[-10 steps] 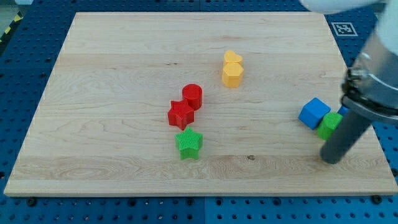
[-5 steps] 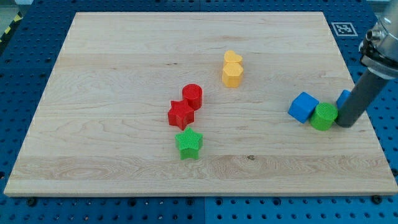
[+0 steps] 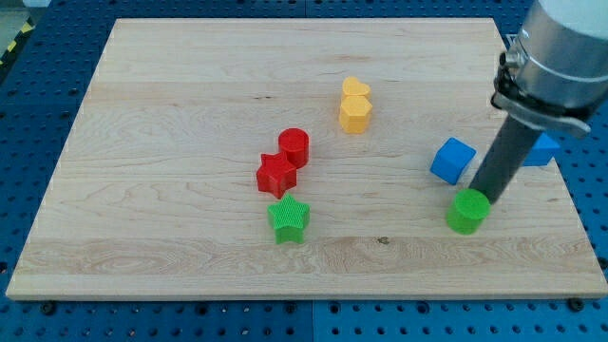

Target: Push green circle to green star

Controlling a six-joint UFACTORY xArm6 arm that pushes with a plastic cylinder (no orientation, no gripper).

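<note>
The arm enters from the view's upper right, and its dark rod is slanted down toward 7 o'clock. My tip (image 3: 482,197) is set against the upper right side of the green circle (image 3: 467,211). No claw is carried, so nothing is gripped; the rod only touches the block.

The green circle lies near the board's (image 3: 171,114) right edge, with the green star (image 3: 289,219) well apart at its 9 o'clock and bare wood seen between them. A blue cube (image 3: 452,161) sits at the circle's 11 o'clock, and another blue block (image 3: 542,150) is partly hidden behind the rod. Red cylinder (image 3: 294,146) and red star (image 3: 276,175) touch, above the green star. A yellow heart (image 3: 355,88) and yellow hexagon (image 3: 354,113) touch near the centre. A printed marker tag (image 3: 522,43) off the board's top right corner is mostly hidden behind the arm; no writing can be read.
</note>
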